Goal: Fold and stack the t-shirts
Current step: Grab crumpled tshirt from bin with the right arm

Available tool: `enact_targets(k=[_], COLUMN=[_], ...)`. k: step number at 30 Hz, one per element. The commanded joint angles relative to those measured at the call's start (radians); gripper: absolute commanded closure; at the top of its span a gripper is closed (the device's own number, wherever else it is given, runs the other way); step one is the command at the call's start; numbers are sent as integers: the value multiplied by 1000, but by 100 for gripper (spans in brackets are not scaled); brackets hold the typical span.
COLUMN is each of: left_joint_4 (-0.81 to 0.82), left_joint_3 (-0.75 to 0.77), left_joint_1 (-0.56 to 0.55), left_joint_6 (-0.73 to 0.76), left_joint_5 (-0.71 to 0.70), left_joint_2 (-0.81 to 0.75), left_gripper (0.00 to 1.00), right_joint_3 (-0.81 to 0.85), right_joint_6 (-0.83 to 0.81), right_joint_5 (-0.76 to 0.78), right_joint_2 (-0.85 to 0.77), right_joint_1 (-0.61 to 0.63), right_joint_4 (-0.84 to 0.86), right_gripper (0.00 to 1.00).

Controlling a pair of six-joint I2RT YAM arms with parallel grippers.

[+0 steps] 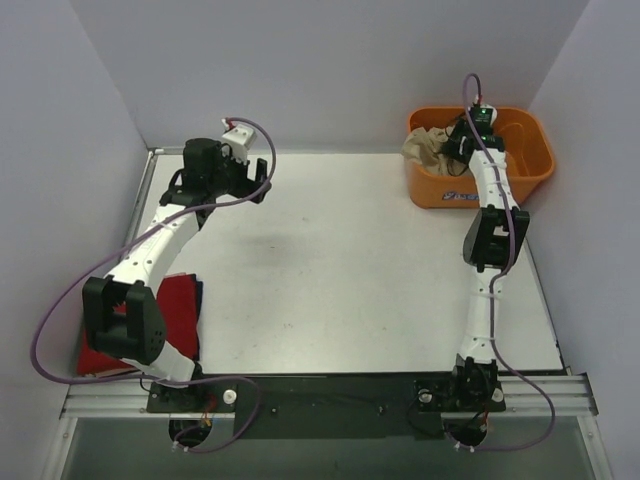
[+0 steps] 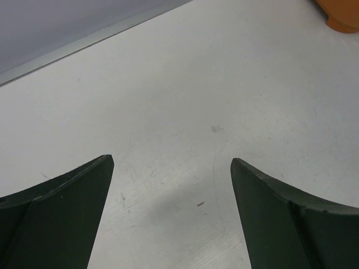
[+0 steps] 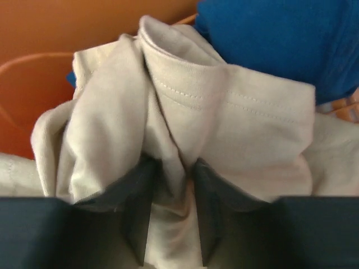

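White table (image 1: 350, 260) between pale walls: the tan t-shirt (image 3: 235, 112) is pinched in the far right corner.
A red t-shirt (image 1: 180, 305) lies at the near left edge. The left gripper (image 2: 171, 162) hangs released over bare surface by the far left corner. The right gripper (image 3: 171, 168), about as far back, is clenched on a bunched fold inside the orange bin (image 1: 535, 165), beside a blue t-shirt (image 3: 280, 39). Bare table lies leftward and nearward of that pinch.

The top camera is looking down from behind the arm bases (image 1: 470, 385). The left wrist's is facing low across the surface (image 2: 224, 84), and the right's is sitting close inside the orange bin (image 1: 535, 165) (every view is catching it).
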Motion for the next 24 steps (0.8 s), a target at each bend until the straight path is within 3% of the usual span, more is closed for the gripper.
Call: enact_targets(k=[1,5,12,16,21,24], left_joint_4=[-11,-22,-10,18,124,177], left_joint_3=[79,104,119,107,35,13], left_joint_1=[3,4,20,40,34,41], left_joint_6=[14,14,-34,-76,-22,-19], left_joint_5=[-18,-24,-13,112,238,266], left_joint_2=[12,17,15,3,-54,-80], left_gripper=[3,3,3,3,3,3], right_joint_3=[30,-76,-171,-207,-215,-191], right_joint_6=[-12,-53,-119,-164,-211,-193], right_joint_5=[88,180,198,155,-48,-291], right_joint_2=[-86,-225,-480,-617,-746,-786], right_joint_1=[23,25,34,38,83,141], right_joint_4=[92,157,238,354,489,545], right_gripper=[100,100,100,100,100,100])
